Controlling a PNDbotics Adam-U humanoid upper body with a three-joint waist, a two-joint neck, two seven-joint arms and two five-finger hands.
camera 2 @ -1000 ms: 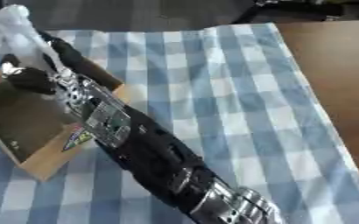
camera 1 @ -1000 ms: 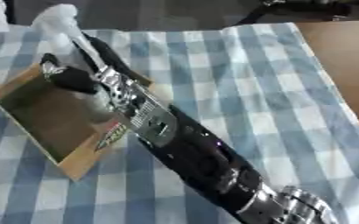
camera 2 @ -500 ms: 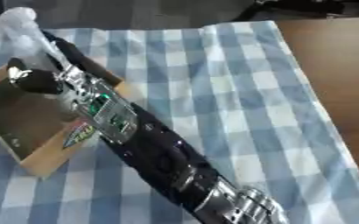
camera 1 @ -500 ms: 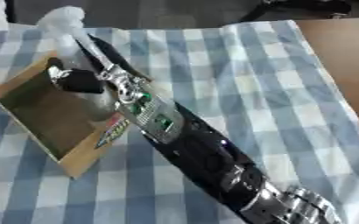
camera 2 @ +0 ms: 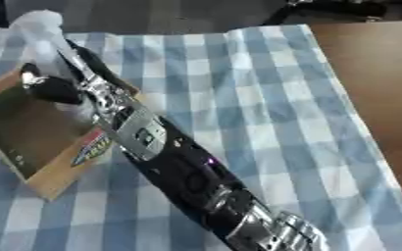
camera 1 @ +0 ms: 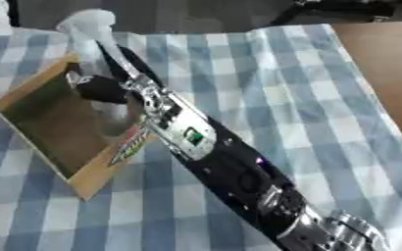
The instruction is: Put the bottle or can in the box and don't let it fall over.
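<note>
Item: pale translucent bottle [camera 1: 91,44], upright at the box's far corner, about 11 o'clock in the view, its lower part inside the cardboard box [camera 1: 46,135] on the checked cloth [camera 1: 282,88] covering the table. Right hand [camera 1: 101,88], reaching in from 5 o'clock, has its fingers curled round the bottle's body. Step judged: moving the bottle sideways at the box; next move calls for seating the base flat, then releasing without tipping it. Left hand not seen.

We see a brown table [camera 1: 385,63] covered by a blue-and-white checked cloth [camera 1: 264,93]. At nine o'clock on the cloth sits an open cardboard box [camera 1: 63,162]
</note>
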